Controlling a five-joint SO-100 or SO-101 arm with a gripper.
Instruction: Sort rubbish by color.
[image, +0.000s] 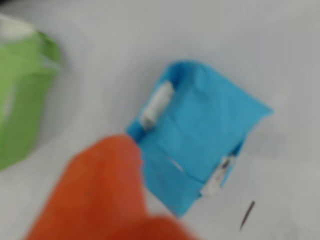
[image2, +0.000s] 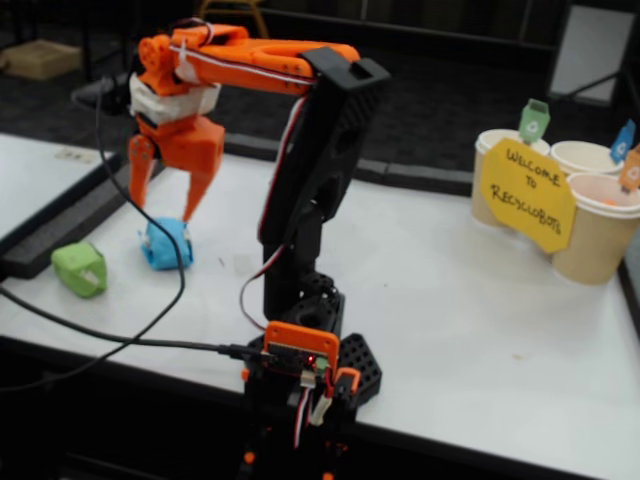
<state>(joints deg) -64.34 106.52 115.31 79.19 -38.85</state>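
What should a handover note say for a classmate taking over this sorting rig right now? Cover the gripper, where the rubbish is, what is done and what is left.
Gripper: open, empty, hanging just above the blue wad.
Green wad: on the table, left of the blue one in the fixed view, untouched.
Orange wad: not clearly visible; something orange shows in the cup with the orange flag, so it may be sorted already.
Cups stand at the far right, behind the yellow sign.
Left: lower and grasp blue, carry it to its matching cup, then green.
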